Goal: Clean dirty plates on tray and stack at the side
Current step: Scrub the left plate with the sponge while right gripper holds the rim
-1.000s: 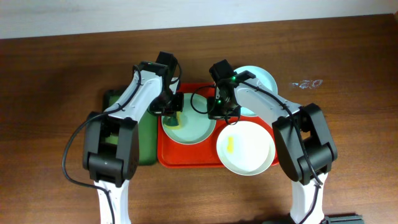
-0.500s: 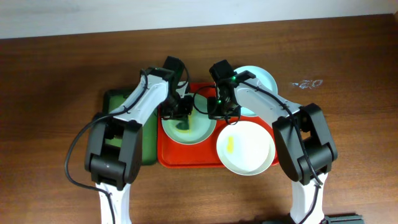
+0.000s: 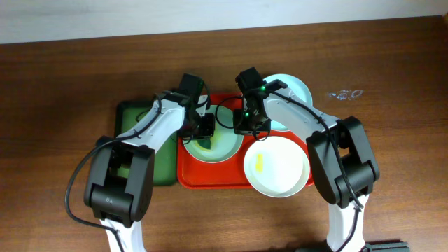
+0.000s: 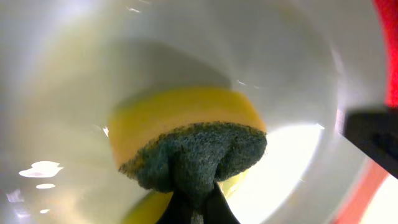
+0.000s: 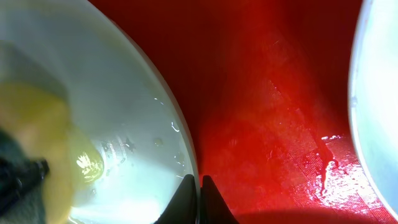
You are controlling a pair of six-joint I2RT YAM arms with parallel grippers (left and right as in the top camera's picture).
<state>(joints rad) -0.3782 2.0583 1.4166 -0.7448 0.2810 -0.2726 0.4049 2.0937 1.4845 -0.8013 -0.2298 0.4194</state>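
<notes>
A pale mint plate (image 3: 217, 145) lies on the left of the red tray (image 3: 210, 176). My left gripper (image 3: 205, 135) is shut on a yellow sponge with a green scouring side (image 4: 186, 146) and presses it onto that plate (image 4: 74, 93). My right gripper (image 3: 245, 126) is shut on the plate's right rim (image 5: 180, 143). A white plate with a yellow smear (image 3: 277, 165) sits on the tray's right. A light-blue plate (image 3: 294, 89) lies at the back right, partly hidden by my right arm.
A dark green tray (image 3: 161, 157) sits left of the red tray on the brown wooden table. A small clear wrapper (image 3: 345, 93) lies at the back right. The red tray floor (image 5: 280, 99) looks wet.
My left gripper has moved the sponge from the plate's left part toward its middle and rotated a little. My right gripper has stayed on the rim.
</notes>
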